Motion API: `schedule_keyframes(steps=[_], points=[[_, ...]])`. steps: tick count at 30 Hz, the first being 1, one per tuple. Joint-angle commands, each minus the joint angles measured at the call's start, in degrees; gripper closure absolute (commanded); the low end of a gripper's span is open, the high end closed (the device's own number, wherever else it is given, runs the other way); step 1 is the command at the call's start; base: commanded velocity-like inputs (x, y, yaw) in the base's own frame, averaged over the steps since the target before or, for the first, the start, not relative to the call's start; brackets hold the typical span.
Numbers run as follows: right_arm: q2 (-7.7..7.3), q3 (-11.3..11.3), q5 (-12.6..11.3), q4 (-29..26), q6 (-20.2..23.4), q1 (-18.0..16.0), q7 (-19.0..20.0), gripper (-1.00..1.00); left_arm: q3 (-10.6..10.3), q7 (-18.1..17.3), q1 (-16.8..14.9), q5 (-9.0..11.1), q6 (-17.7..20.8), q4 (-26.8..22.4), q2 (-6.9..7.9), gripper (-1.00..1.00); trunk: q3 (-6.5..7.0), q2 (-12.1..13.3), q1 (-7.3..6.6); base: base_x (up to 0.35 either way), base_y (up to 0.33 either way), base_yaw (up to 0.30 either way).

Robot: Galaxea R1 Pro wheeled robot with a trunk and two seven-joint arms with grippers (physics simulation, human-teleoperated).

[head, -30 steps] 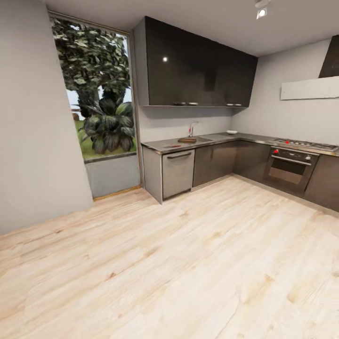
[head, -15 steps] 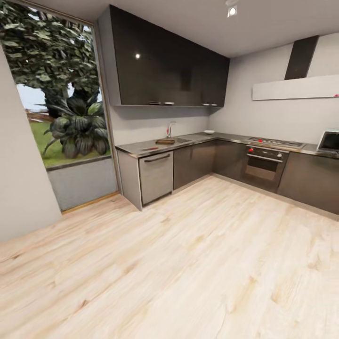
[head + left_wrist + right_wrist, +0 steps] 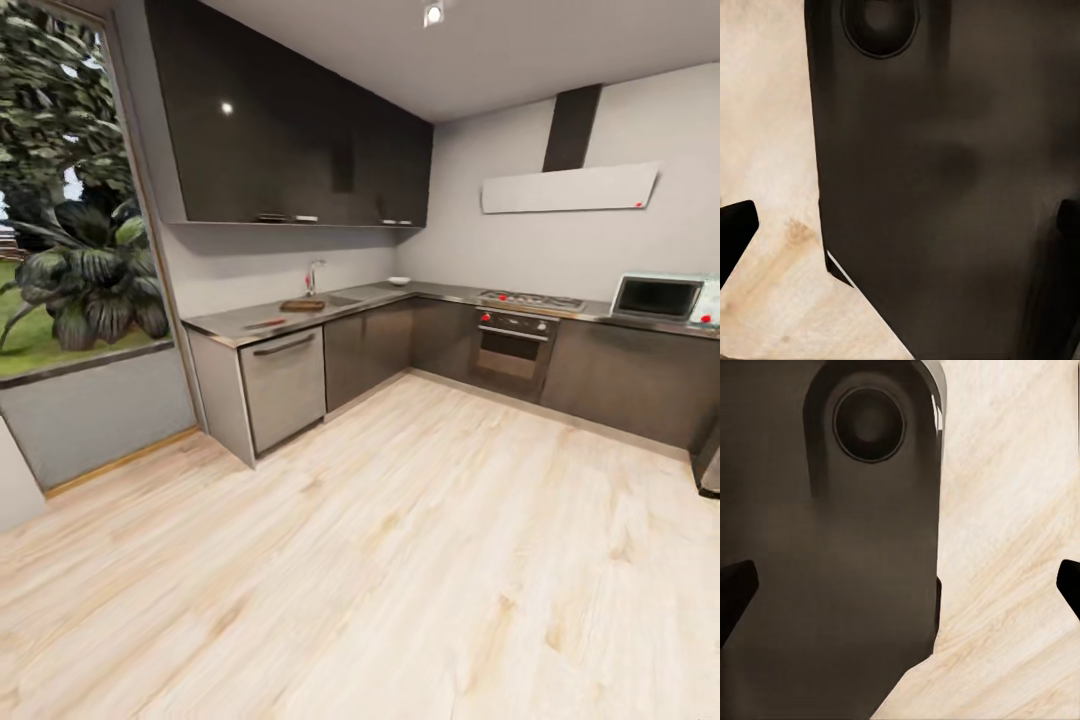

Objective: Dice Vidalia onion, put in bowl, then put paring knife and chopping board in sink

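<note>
Swung right since a second ago, kitchen now squarer ahead. Chopping board (image 3: 302,305) beside sink (image 3: 343,298), paring knife (image 3: 265,323) nearer, bowl (image 3: 399,281) beyond, all on countertop (image 3: 225,325). Both grippers spread, empty, tucked low for driving

The dark countertop (image 3: 375,297) carries the chopping board (image 3: 302,305), paring knife (image 3: 265,323) and white bowl (image 3: 399,281).

The head camera is looking from well across the wood floor (image 3: 420,560) toward the distant L-shaped countertop (image 3: 440,293). Both wrist cameras are pointing down, close against the robot's dark base (image 3: 945,187), sharing that floor with the head view.
</note>
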Motion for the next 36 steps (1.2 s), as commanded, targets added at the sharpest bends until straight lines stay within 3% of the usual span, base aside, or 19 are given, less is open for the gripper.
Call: schedule_keyframes(steps=[1, 13, 19, 20, 26, 27, 32, 36], points=[[0.00, 0.0, 0.0, 0.0, 0.0, 0.0, 0.0, -1.00, 0.0, 0.0, 0.0, 0.0, -0.1, -0.2, 0.00, -1.00, -0.03, 0.0, 0.04, 0.343, 0.000, -0.281], [0.00, 0.0, 0.0, 0.0, 0.0, 0.0, 0.0, -1.00, 0.1, 0.0, 0.0, 0.0, 0.0, -6.2, 0.61, -1.00, -0.03, 0.0, 0.04, 0.343, 0.000, -0.281], [0.03, 0.0, 0.0, 0.0, 0.0, 0.0, 0.0, -1.00, 0.1, 0.2, 0.0, 0.0, 0.4, -11.6, 1.57, -1.00, -0.03, 0.0, 0.04, 0.343, 0.000, -0.281], [0.07, 0.0, 0.0, 0.0, 0.0, 0.0, 0.0, -1.00, 0.1, 0.2, 0.0, 0.0, 1.3, -15.5, 1.76, -1.00, -0.03, 0.0, 0.04, 0.343, 0.000, -0.281], [0.13, 0.0, 0.0, 0.0, 0.0, 0.0, 0.0, -1.00, 0.1, 0.3, 0.0, 0.0, 5.8, -21.2, 2.01, -1.00, -0.03, 0.0, 0.04, 0.343, 0.000, -0.281], [0.16, 0.0, 0.0, 0.0, 0.0, 0.0, 0.0, -1.00, 0.1, 0.3, 0.0, 0.0, 8.1, -24.6, 2.28, -1.00, -0.03, 0.0, 0.04, 0.343, 0.000, -0.281], [0.18, 0.0, 0.0, 0.0, 0.0, 0.0, 0.0, -1.00, 0.2, 0.3, 0.0, 0.0, 12.9, -32.3, 3.42, -1.00, -0.03, 0.0, 0.04, 0.342, 0.000, -0.281], [0.18, 0.0, 0.0, 0.0, 0.0, 0.0, 0.0, -1.00, 0.2, 0.3, 0.0, 0.0, 15.5, -36.4, 3.76, -1.00, -0.03, 0.0, 0.04, 0.323, 0.000, -0.281]])
